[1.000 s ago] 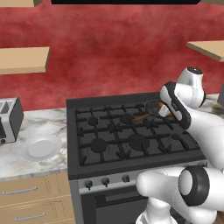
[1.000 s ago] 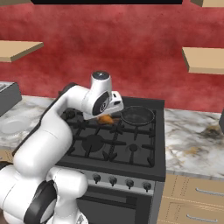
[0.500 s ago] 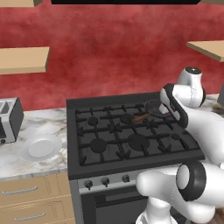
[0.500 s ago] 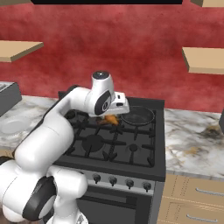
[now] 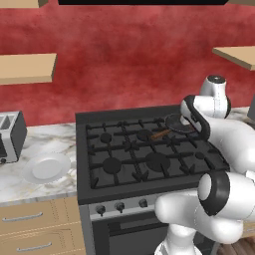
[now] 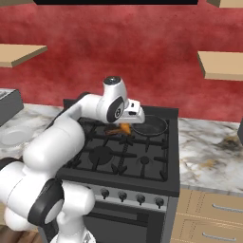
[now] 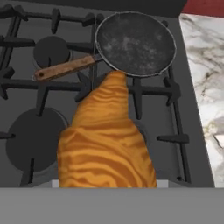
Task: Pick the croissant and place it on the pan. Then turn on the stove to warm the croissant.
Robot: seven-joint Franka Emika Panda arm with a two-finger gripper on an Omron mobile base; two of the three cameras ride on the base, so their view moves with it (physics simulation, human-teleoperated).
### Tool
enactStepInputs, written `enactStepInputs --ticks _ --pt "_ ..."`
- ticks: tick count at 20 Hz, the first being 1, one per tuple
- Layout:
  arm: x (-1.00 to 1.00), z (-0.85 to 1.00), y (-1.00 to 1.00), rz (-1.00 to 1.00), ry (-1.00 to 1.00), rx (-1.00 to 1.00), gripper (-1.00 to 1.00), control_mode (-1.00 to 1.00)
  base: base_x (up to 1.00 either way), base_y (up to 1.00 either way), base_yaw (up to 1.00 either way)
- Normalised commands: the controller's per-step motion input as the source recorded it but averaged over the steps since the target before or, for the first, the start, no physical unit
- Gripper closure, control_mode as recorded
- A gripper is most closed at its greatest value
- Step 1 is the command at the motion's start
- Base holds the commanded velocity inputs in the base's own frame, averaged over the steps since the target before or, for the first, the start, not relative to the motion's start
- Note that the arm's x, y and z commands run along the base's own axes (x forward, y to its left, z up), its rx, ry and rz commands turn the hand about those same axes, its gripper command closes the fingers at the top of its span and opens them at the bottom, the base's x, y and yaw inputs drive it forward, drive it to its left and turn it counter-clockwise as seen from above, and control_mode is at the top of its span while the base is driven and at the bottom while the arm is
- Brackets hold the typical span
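Note:
The orange-brown croissant [image 7: 106, 144] hangs above the stove [image 5: 130, 153], with my gripper [image 6: 126, 124] shut on it. In the hand view it looms large and covers my fingertips, its tapered end pointing at the near rim of the pan [image 7: 135, 43]. The pan, small, dark and round, rests on the back right burner with its wooden handle [image 7: 65, 68] pointing left. In the right base view the croissant [image 6: 125, 128] sits just left of the pan [image 6: 150, 125]. The left base view shows the pan [image 5: 178, 122] partly behind my arm.
A row of dark knobs [image 6: 129, 197] runs along the stove's silver front. A white plate [image 5: 46, 167] and a silver toaster [image 5: 10, 135] stand on the marble counter to the left. More marble counter [image 6: 209, 152] lies right of the stove.
My hand has carried the croissant to the right across the stove, closer to the pan. The pan has stayed put.

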Motion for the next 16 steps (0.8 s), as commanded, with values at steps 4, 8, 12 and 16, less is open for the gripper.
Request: enactStepInputs --ticks 4,8,12,16 --pt "0.3 0.0 -0.23 -0.02 0.0 0.08 1.0 -1.0 0.0 0.0 0.0" --pt "0.34 0.0 -0.07 0.0 0.01 0.07 1.0 -1.0 0.0 0.0 0.0" --pt "0.4 0.0 0.0 0.0 0.04 0.04 1.0 -1.0 0.0 0.0 0.0" --pt "0.41 0.0 -0.01 0.0 0.05 0.01 1.0 -1.0 0.0 0.0 0.0"
